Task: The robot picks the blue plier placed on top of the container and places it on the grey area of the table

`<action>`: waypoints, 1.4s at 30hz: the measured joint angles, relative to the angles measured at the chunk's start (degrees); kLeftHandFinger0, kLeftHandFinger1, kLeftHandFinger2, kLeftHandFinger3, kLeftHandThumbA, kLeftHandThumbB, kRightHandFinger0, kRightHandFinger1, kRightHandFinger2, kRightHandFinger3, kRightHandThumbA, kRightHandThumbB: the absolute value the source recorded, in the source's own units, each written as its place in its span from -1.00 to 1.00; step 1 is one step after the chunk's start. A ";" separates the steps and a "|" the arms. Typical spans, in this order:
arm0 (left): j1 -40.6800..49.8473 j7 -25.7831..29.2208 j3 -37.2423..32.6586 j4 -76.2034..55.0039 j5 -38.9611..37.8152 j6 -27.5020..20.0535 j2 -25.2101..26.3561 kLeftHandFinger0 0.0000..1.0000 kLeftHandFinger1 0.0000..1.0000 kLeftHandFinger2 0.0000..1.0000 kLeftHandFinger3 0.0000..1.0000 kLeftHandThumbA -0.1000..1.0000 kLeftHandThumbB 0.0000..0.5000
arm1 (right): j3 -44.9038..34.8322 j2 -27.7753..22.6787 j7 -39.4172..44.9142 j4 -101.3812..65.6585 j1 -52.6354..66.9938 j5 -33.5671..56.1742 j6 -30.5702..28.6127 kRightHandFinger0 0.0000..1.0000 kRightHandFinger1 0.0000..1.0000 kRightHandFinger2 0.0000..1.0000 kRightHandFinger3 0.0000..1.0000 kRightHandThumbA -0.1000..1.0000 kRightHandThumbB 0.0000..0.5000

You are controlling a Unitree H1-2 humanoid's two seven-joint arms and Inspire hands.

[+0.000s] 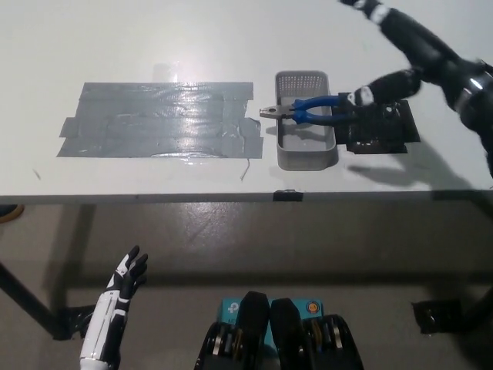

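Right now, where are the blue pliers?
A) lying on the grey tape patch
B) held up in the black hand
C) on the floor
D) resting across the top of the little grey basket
D: the blue pliers lie across the rim of the grey basket, with the black right hand open nearby.

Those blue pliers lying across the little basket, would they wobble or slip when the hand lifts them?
The blue pliers look rigid, so they probably won't flop. They bridge the grey basket rim, so a nudge might tip them in. The metal jaws overhang the left rim, so that end likely dips.
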 measured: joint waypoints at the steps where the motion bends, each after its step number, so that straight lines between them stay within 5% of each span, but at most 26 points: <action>1: -0.10 0.00 0.00 0.08 0.08 -0.05 0.01 1.00 1.00 1.00 1.00 1.00 -0.22 | 1.81 0.03 1.05 2.40 -1.91 -0.78 0.72 1.00 1.00 1.00 1.00 0.94 0.53; 20: -0.97 -0.01 -0.08 0.40 1.49 -1.22 0.90 1.00 1.00 1.00 1.00 1.00 -0.07 | 13.75 7.21 11.43 27.42 -16.98 -10.44 9.16 1.00 1.00 1.00 1.00 0.97 0.76; 22: -0.99 -0.01 -0.22 0.40 1.83 -1.22 0.91 1.00 1.00 1.00 1.00 1.00 -0.06 | 13.74 7.81 11.56 28.64 -17.15 -10.91 9.15 1.00 1.00 1.00 1.00 1.00 0.92; 35: -1.00 0.04 -0.74 0.01 5.04 -1.06 0.97 1.00 1.00 1.00 1.00 1.00 -0.10 | 12.07 11.72 11.84 34.77 -17.41 -11.78 8.94 1.00 1.00 1.00 1.00 1.00 0.24; 42: -0.99 0.02 -0.76 -0.42 5.99 -0.33 0.96 1.00 1.00 1.00 1.00 1.00 -0.13 | 11.85 14.31 11.77 38.98 -17.51 -12.10 8.86 1.00 1.00 1.00 1.00 1.00 0.22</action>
